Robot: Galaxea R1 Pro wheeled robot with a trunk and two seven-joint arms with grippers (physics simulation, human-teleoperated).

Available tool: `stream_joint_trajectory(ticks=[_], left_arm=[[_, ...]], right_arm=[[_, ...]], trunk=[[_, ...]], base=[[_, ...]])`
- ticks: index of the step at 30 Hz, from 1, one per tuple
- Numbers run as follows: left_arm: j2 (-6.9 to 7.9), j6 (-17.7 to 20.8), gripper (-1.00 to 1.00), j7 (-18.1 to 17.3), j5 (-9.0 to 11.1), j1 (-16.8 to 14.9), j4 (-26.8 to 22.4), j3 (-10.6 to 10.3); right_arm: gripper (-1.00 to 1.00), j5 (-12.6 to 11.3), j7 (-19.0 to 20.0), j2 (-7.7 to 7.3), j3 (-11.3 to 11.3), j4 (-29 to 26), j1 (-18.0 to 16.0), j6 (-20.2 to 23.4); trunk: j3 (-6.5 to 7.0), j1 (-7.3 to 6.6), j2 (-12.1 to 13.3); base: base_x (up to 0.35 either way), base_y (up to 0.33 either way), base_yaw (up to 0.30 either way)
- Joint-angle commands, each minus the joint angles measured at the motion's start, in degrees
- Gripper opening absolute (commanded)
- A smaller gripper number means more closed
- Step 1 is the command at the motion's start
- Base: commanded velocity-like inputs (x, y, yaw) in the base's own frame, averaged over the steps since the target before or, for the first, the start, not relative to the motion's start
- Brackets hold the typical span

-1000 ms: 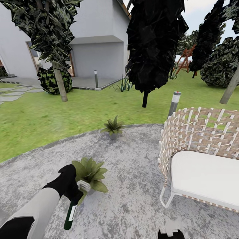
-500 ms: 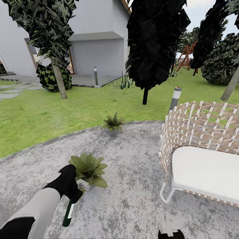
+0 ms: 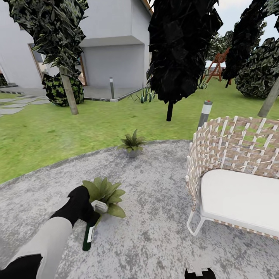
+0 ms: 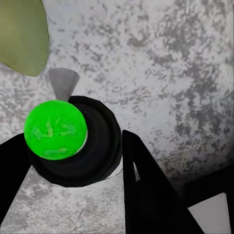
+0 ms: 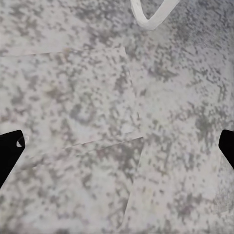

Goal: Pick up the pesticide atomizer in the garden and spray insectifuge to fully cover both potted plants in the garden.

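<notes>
Left gripper (image 3: pixel 86 212), lower left of the head view, is closed around the pesticide atomizer (image 3: pixel 90 234), gripping it just under the whitish trigger head; black fingers (image 4: pixel 146 195) flank the bottle in the left wrist view. The bottle hangs below the gripper over the patio (image 3: pixel 155 232), slim, dark green-black, with a white label along its side, base tilted slightly toward lower left. In the left wrist view the atomizer (image 4: pixel 73 141) shows end-on: a round dark body with a bright green disc at its centre. One atomizer counted. The trigger head sits against the leaves of the near potted plant (image 3: pixel 104 193), a low rosette of broad pointed green leaves; one leaf (image 4: pixel 22 34) fills the upper left corner of the left wrist view. A second potted plant (image 3: pixel 131 144) stands at the patio's far edge by the lawn (image 3: pixel 58 135), centre of frame, well apart from the first. Two plants in all. Right gripper (image 5: pixel 117 146): black fingertips at opposite frame edges, spread wide, nothing between them but grey paving. One woven chair (image 3: pixel 236 186) with a white cushion at right; one grey bollard lamp (image 3: pixel 204 116) behind it.
</notes>
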Motion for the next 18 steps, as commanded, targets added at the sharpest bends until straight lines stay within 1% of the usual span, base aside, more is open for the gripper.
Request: stream_joint_trajectory(ticks=[1, 2, 3, 5, 6, 7, 8, 11, 12, 13, 16, 18], left_arm=[[-0.57, 0.2, -1.00, -0.5, -0.7, 0.0, -0.5, 0.2], [-1.77, 0.3, -1.00, -0.6, -0.7, 0.0, -1.0, 0.3], [-2.54, 0.3, -1.00, -0.6, -0.7, 0.0, -1.2, 0.3], [-3.07, 0.3, -1.00, -0.6, -0.7, 0.1, -1.3, 0.5], [-3.11, 0.3, -1.00, -0.5, -0.7, 0.2, -1.3, 1.2], [-3.03, 0.2, -1.00, -0.5, -0.7, 0.3, -1.3, 1.9], [-2.67, 0.2, -1.00, -0.5, -0.8, 0.4, -1.3, 3.3], [-1.38, 0.1, -1.00, -0.4, -1.1, 1.2, -1.1, 4.2], [-0.73, 0.0, -1.00, -0.4, -1.0, 1.9, -1.1, 4.4], [-0.44, 0.0, -1.00, -0.4, -0.9, 2.4, -1.0, 4.5], [-0.17, -0.2, -1.00, -0.4, -0.8, 3.8, -1.1, 4.6], [-0.60, -0.1, -1.00, -0.4, -0.8, 4.0, -1.2, 4.8]], right_arm=[[1.00, 0.6, -0.2, 0.02, -0.5, 0.1, 0.0, -0.2], [1.00, 0.6, -0.2, 0.02, -0.5, 0.1, 0.0, -0.2], [1.00, 0.6, -0.2, 0.02, -0.5, 0.1, 0.0, -0.2], [1.00, 0.6, -0.2, 0.02, -0.5, 0.1, 0.0, -0.2], [1.00, 0.6, -0.2, 0.02, -0.5, 0.1, 0.0, -0.2], [1.00, 0.6, -0.2, 0.02, -0.5, 0.1, 0.0, -0.2], [1.00, 0.6, -0.2, 0.02, -0.5, 0.1, 0.0, -0.2], [1.00, 0.6, -0.2, 0.02, -0.5, 0.1, 0.0, -0.2], [1.00, 0.6, -0.2, 0.02, -0.5, 0.1, 0.0, -0.2], [1.00, 0.6, -0.2, 0.02, -0.5, 0.1, 0.0, -0.2], [1.00, 0.5, -0.2, 0.08, -0.5, 0.1, 0.0, -0.2], [1.00, 0.5, -0.3, 0.10, -0.5, 0.1, 0.0, -0.2]], trunk=[[-0.05, -0.01, 0.0], [-0.05, -0.01, 0.0], [-0.05, -0.01, 0.0], [-0.05, -0.01, 0.0], [-0.05, -0.01, 0.0], [-0.05, -0.01, 0.0], [-0.05, -0.01, 0.0], [-0.05, -0.01, 0.0], [-0.05, -0.01, 0.0], [-0.05, -0.01, 0.0], [-0.05, -0.01, 0.0], [-0.05, -0.01, 0.0]], base=[[0.000, 0.000, 0.000], [0.000, 0.000, 0.000], [0.000, 0.000, 0.000], [0.000, 0.000, 0.000], [0.000, 0.000, 0.000], [0.000, 0.000, 0.000], [0.000, 0.000, 0.000], [0.000, 0.000, 0.000], [0.000, 0.000, 0.000], [0.000, 0.000, 0.000], [0.000, 0.000, 0.000], [0.000, 0.000, 0.002]])
